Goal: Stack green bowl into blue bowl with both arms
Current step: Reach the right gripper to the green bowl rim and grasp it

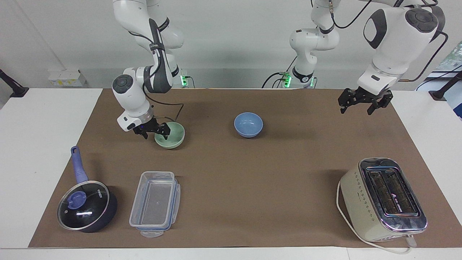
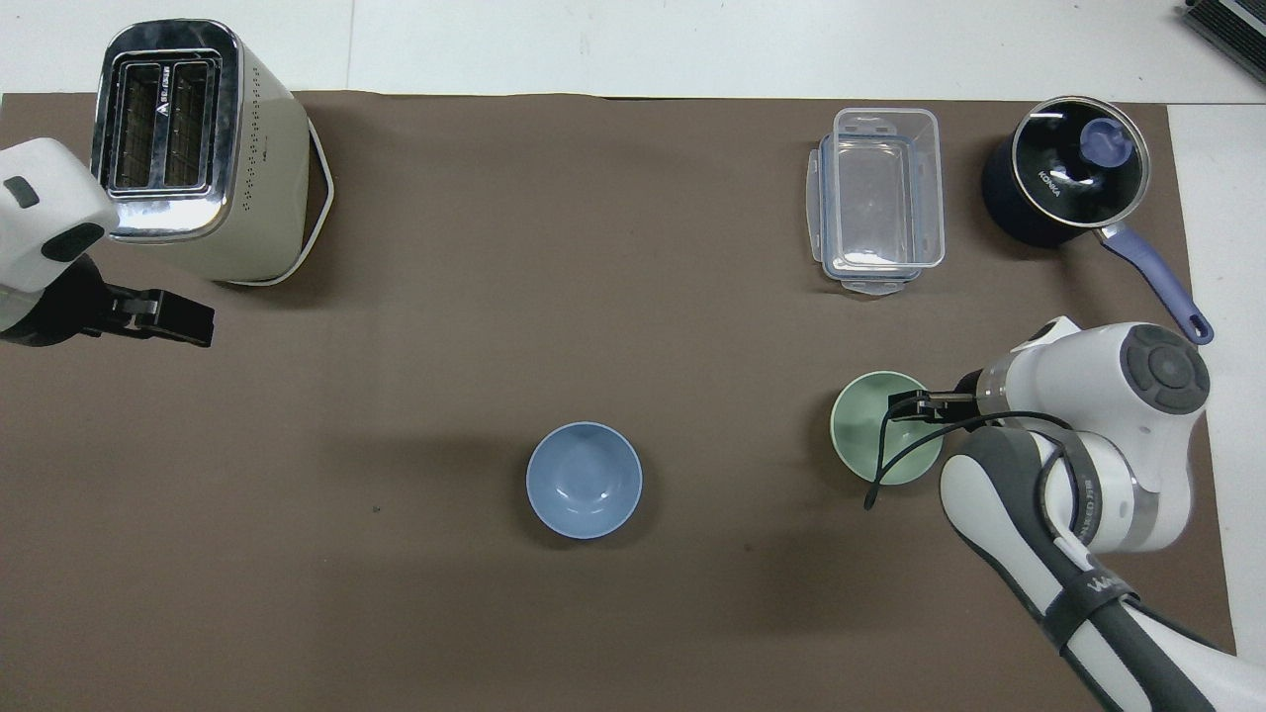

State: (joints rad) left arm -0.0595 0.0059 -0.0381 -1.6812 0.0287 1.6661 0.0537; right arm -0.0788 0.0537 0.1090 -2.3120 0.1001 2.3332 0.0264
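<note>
Worktop clutter rings the action: the right gripper [image 1: 156, 131], jaws spread, straddles the rim of the pale mint-green glossy bowl [image 1: 172, 136] on brown paper [image 1: 252, 173]. The periwinkle-blue glossy bowl [image 1: 248, 125] sits beside it, well apart. The left gripper [image 1: 363, 103] waits, jaws spread, above the paper's edge. The cream toaster [image 1: 382, 198], clear plastic container [image 1: 155, 203] and dark blue lidded saucepan [image 1: 86, 206] lie farther from the robots, nothing between the bowls.
</note>
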